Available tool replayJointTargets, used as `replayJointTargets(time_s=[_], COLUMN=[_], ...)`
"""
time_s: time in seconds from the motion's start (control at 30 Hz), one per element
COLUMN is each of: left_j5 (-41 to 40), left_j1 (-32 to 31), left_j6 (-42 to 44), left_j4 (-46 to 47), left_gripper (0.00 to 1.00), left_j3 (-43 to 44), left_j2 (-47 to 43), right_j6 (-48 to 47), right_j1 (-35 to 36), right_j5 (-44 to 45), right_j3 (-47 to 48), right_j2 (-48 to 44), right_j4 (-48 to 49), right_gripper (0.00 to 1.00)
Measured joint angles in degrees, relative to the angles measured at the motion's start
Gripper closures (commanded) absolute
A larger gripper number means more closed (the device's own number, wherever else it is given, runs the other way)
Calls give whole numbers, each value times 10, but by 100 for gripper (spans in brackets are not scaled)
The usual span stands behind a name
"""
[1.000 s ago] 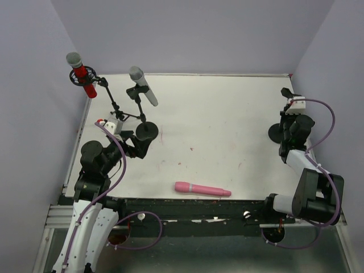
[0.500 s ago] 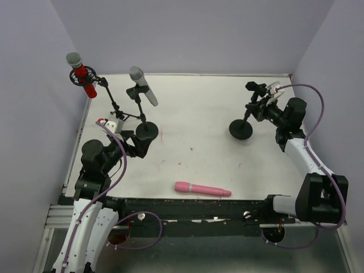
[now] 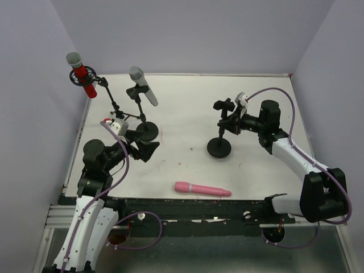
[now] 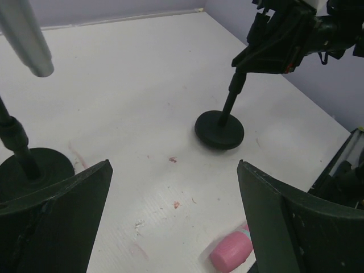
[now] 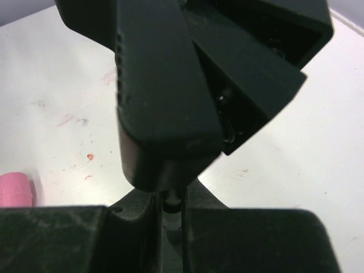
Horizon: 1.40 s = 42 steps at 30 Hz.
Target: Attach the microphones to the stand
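One pink microphone lies unmounted on the bench, nearward of my right jaws, which pinch the empty stand by its post; left jaws spread. I should set its base flat before releasing.

Overhead view, close wrist views, shared tabletop

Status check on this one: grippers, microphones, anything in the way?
Left gripper jaws open, empty. Right gripper shut on the empty stand. Red microphone and silver microphone mounted; pink microphone loose on the table. Nothing in the way.
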Motion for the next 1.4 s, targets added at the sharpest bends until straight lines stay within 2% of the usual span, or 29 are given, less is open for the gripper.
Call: replayJointTargets(time_s=[0.27, 0.33, 0.4, 0.53, 0.67, 0.8, 1.13, 1.4], left_j5=[99, 121, 135, 145, 108, 65, -24, -80], left_j1=[0, -7, -21, -94, -211, -267, -284, -284], left_j6=[-30, -27, -16, 37, 136, 197, 232, 234], left_j4=[58, 69, 77, 80, 34, -5, -33, -34], left_gripper=[4, 5, 5, 5, 5, 4, 3, 1], left_j3=[-15, -17, -20, -24, -15, -6, -11, -26], left_j2=[46, 55, 58, 58, 69, 78, 39, 6], right_j6=[-53, -75, -86, -111, -124, -141, -267, -452], right_j1=[21, 21, 21, 21, 21, 21, 17, 17], right_j5=[-13, -13, -13, -8, 13, 54, 108, 103], right_j3=[-46, -49, -50, -49, -47, -33, 6, 30], right_j2=[-24, -31, -41, -67, -95, -119, -199, -213], right_j4=[-7, -23, -35, -86, -137, -209, -439, -626], right_gripper=[75, 64, 50, 28, 13, 1, 0, 0])
